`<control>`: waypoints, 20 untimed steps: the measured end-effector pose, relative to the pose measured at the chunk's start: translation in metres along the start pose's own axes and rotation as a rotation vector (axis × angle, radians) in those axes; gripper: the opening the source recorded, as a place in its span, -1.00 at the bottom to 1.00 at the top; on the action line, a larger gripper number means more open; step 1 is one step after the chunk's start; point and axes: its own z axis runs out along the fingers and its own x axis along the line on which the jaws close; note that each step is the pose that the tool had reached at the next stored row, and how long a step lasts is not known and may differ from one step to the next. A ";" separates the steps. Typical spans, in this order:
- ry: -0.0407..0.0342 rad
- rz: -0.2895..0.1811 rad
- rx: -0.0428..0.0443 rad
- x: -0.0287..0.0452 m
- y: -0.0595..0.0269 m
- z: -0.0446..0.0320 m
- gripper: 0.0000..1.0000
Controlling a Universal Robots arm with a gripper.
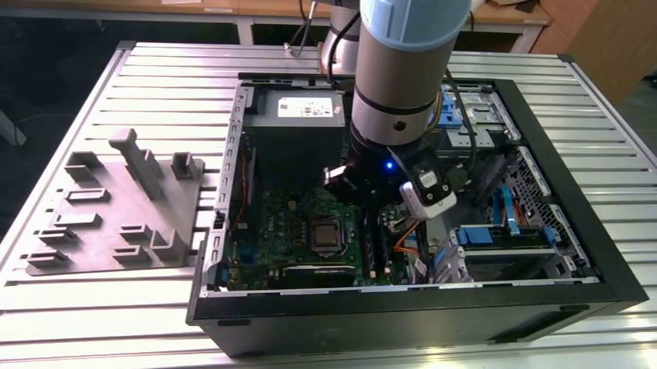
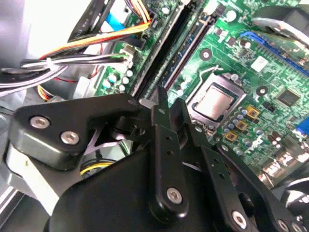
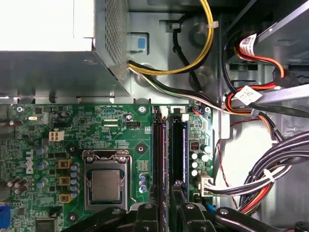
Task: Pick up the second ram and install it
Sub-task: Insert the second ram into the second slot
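My tool (image 2: 161, 104) hangs over the motherboard (image 3: 116, 130), at three o'clock of the CPU socket (image 3: 105, 183), its fingers part open. I hold them empty, in line with the memory slots (image 3: 179, 150).

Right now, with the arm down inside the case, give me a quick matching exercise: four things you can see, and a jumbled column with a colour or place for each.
Things:
1. motherboard
2. processor socket
3. power supply box
4. parts tray

Descriptions:
A. grey, on the slatted table outside the case, on the exterior view's left
B. green board with two long slots side by side
C. metal-framed square with a silvery centre, on the board
D. pale box with a perforated side, cables running from it

Pairs: 1-B, 2-C, 3-D, 4-A
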 end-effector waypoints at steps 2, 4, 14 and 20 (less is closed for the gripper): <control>0.0000 0.000 0.0001 0.0000 0.0000 0.0000 -0.53; 0.0001 0.000 0.0003 0.0000 0.0000 -0.0001 -0.65; 0.0001 0.000 0.0008 -0.0001 0.0007 -0.0028 -0.80; -0.0001 0.000 0.0003 -0.0002 0.0011 -0.0060 -0.80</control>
